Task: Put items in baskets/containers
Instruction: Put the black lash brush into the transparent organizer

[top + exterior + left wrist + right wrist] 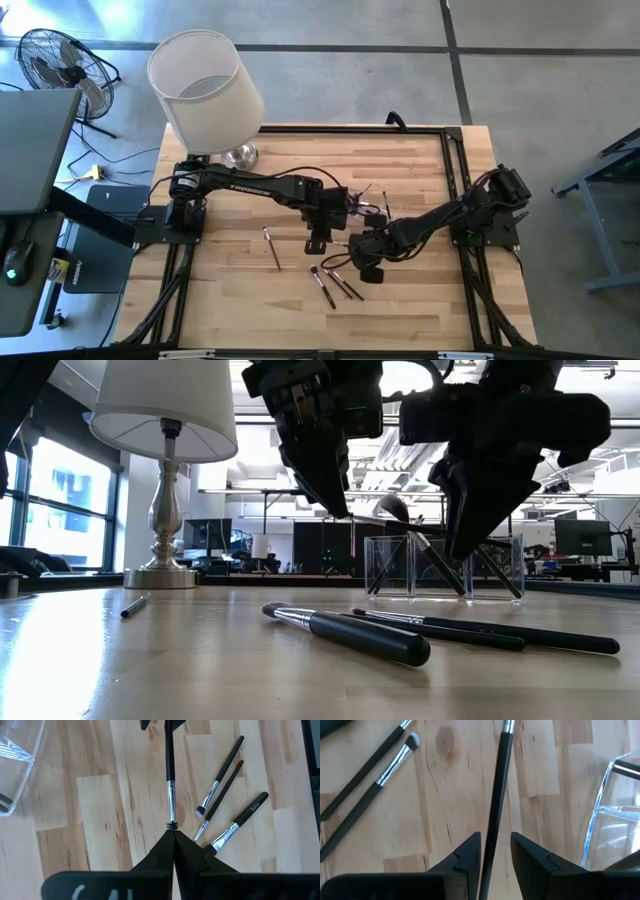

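Slim dark brush [169, 780], bristles in left pincer [173, 832]

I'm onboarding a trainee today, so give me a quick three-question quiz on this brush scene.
1. True or false: the left end effector is shut on a brush.
2. Which stands on the table: A fan, B lamp, C chair?
3. In the left wrist view, how many loose brushes lie beside the held one?
Key: 1 true; 2 B; 3 three.
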Robot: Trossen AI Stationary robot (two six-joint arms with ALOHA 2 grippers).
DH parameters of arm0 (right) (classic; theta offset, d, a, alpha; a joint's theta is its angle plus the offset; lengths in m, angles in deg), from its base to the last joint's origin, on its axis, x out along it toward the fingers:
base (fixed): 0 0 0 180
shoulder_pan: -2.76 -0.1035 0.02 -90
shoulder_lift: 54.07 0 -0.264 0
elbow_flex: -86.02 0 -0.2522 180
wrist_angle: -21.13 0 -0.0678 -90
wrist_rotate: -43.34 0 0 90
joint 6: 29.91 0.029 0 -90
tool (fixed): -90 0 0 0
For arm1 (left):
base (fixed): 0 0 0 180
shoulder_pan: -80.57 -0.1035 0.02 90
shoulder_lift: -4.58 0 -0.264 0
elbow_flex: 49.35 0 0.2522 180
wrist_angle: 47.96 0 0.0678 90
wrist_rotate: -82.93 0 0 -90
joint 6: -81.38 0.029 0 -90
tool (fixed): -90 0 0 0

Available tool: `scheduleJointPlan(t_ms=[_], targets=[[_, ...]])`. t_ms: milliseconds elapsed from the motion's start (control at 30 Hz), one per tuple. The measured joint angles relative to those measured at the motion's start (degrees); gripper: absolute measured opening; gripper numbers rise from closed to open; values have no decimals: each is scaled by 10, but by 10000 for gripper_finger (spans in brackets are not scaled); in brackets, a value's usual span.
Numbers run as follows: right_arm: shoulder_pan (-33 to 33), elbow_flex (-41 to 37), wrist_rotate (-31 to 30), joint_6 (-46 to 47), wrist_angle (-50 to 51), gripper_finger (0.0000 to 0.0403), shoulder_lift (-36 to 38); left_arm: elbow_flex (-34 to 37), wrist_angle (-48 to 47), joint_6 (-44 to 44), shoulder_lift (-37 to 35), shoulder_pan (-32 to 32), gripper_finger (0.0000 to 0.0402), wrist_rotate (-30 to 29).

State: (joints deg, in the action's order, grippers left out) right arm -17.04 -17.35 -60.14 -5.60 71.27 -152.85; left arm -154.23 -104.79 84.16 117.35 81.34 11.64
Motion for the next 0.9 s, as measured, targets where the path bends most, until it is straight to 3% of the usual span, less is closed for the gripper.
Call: scheduleJointPlan(t_ms=[133,367,667,900], targets=[[0,0,-5,8,3,79,0,0,0,0,0,0,0,7],[0,0,8,8,8,11,0,0,4,3,0,0,0,15],[0,0,17,14,11,9,0,0,17,4,0,0,5,20],[0,0,13,45,16,16,0,0,34,0,0,-1,66,12]])
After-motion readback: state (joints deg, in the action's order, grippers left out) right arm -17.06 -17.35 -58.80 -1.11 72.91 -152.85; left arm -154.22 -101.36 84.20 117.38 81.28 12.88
